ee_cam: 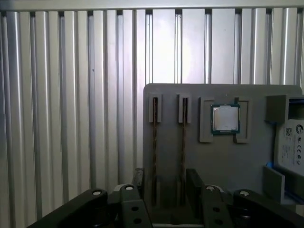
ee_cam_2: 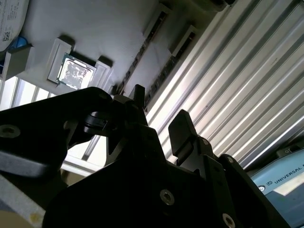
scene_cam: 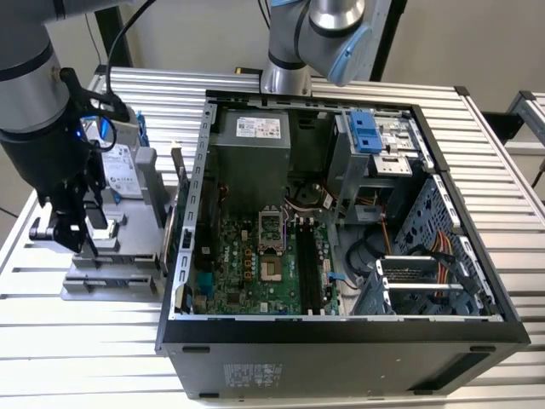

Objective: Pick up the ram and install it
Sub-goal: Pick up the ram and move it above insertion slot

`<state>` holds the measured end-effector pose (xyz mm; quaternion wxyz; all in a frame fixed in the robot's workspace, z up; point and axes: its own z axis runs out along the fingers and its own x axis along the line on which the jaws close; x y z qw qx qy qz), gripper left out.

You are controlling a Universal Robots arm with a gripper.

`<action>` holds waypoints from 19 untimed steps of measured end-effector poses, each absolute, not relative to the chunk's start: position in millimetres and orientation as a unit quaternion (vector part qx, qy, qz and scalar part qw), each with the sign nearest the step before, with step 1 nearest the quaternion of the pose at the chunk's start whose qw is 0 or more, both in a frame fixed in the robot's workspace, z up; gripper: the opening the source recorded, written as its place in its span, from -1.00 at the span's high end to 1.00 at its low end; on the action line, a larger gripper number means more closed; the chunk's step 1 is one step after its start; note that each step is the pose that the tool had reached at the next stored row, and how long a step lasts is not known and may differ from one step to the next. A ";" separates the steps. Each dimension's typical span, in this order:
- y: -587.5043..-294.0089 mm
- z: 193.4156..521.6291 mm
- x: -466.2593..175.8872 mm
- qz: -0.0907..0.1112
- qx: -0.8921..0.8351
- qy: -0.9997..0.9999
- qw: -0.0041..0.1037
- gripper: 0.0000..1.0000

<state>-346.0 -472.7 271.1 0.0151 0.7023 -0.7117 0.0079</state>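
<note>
Exterior view: gripper point(scene_cam: 81, 239) hangs over the grey fixture plate point(scene_cam: 102, 285). The computer case point(scene_cam: 341, 213) stands just beside the plate, on the exterior view's right.

First wrist view: the ram point(ee_cam: 183, 137) stands on edge in a slot of the plate, with a second stick point(ee_cam: 155, 137) in the parallel slot. The processor point(ee_cam: 225, 118) sits in its pocket beyond them. Both long axes run from the plate edge nearest the gripper straight toward the far edge. The fingers point(ee_cam: 192, 183) are spread apart, holding nothing, and both slots fall between them. The jaw gap lies across the sticks' long axis. Judgement: which stick is targeted cannot be told.

Second wrist view: the fingertips are parted above the plate's slot side, clear of the sticks.
</note>
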 end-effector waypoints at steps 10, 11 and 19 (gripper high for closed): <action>-473.0 264.4 -345.9 0.008 0.702 -0.712 0.015 -1.00; -473.0 263.7 -345.9 0.008 0.702 -0.712 0.015 -1.00; -473.1 258.1 -345.9 0.008 0.702 -0.712 0.015 -1.00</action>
